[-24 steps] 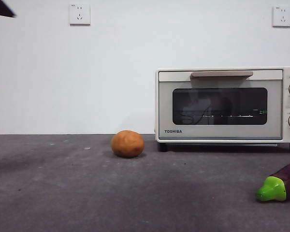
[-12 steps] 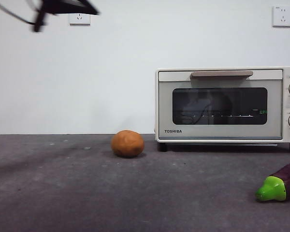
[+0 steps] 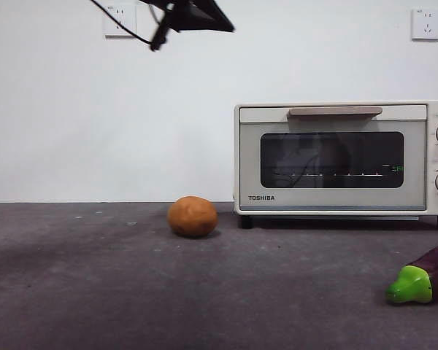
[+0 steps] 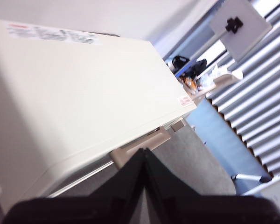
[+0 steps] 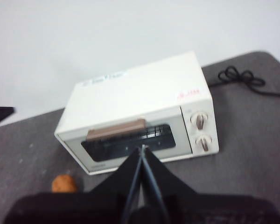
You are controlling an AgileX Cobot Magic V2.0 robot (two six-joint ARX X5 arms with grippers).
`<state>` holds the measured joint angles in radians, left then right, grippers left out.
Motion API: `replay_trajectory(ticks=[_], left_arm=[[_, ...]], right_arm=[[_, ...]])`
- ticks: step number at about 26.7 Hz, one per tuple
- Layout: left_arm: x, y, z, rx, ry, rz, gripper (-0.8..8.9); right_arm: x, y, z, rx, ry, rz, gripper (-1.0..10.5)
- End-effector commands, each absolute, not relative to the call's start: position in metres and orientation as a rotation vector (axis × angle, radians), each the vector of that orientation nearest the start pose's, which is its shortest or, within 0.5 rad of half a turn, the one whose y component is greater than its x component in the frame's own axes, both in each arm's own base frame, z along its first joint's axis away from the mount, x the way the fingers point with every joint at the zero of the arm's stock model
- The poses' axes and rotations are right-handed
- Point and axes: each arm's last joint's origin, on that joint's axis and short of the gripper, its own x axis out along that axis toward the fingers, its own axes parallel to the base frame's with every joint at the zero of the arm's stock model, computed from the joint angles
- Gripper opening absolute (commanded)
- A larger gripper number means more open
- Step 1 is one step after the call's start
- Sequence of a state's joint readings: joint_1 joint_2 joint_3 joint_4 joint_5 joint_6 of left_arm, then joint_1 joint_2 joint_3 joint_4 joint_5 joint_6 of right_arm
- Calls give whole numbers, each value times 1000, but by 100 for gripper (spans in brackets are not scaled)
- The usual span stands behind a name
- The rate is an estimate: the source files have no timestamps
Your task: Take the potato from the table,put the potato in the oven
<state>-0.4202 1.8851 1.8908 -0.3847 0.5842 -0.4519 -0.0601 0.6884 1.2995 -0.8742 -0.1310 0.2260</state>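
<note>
The orange-brown potato point(image 3: 193, 216) lies on the dark grey table point(image 3: 95, 292), just left of the cream oven point(image 3: 336, 157), whose door is closed under its beige handle point(image 3: 334, 112). My left gripper point(image 3: 193, 14) hangs high at the picture's top, above the potato; its wrist view has the jaws point(image 4: 143, 153) shut and empty, close over the oven's top point(image 4: 74, 102) and handle point(image 4: 140, 147). My right gripper point(image 5: 142, 149) is shut and empty, high up, looking down on the oven point(image 5: 135, 116) and potato point(image 5: 63, 183).
A purple eggplant with a green cap point(image 3: 423, 277) lies at the front right of the table. The oven's black cable point(image 5: 238, 74) lies coiled behind its right side. A white wall with sockets stands behind.
The left arm has travelled right along the top of the front view, from the top-left corner to above the potato. Potato, oven and eggplant have not moved.
</note>
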Motion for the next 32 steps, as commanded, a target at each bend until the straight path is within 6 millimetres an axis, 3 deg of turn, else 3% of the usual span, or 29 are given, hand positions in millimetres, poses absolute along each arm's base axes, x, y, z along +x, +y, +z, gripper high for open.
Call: replay_trajectory(ticks=[1,7,14,22,32], left_arm=[[401,-208,375,-377,614,-924,-5],[419,-243,359,-324,603,-977,-5],[433,-274,332,-199,532,-991,-6],[417,-305,327,159,353,-981,-7],[400,-337,312,352,317,-940,-8]], right_arm=[[75,-1,445,198,246,50,0],[77,-1,456,152,265,54,1],[94,-2,455,161,415,47,0],[118,-3,437,141,637,60,0],[121,-3,435,132,659,62,0]])
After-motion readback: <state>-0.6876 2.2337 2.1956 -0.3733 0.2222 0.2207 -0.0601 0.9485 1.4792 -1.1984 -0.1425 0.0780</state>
